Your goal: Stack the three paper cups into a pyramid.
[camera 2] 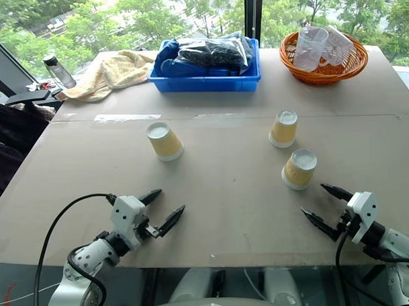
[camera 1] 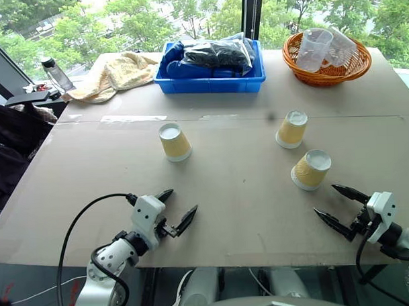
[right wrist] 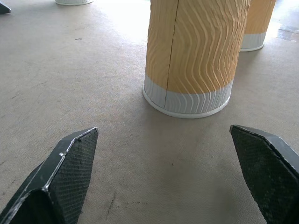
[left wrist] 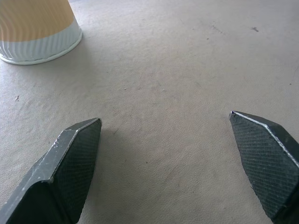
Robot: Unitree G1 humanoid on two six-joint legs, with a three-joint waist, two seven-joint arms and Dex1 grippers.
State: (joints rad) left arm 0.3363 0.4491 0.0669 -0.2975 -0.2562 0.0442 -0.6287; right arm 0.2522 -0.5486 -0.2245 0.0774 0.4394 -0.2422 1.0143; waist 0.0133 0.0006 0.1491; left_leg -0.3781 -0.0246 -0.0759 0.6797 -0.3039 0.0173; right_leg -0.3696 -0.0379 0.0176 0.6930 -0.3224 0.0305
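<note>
Right hand (camera 1: pixel 339 210) wide, nearest cup (camera 1: pixel 311 169) just ahead; left hand (camera 1: pixel 177 208) wide, cup (camera 1: pixel 174 142) beyond.

A wide tan surface (camera 1: pixel 226 206) carries three paper cups, all upside down and apart from one another: one cup (camera 1: pixel 174 141) stands left of centre, a second cup (camera 1: pixel 292 128) to the right, and a third cup (camera 1: pixel 310 169) just nearer than that one. Along the far edge lie a cream towel (camera 1: pixel 114 74), a blue bin (camera 1: pixel 212 77) of dark bundles and an orange basket (camera 1: pixel 328 67) holding clear plastic cups.
</note>
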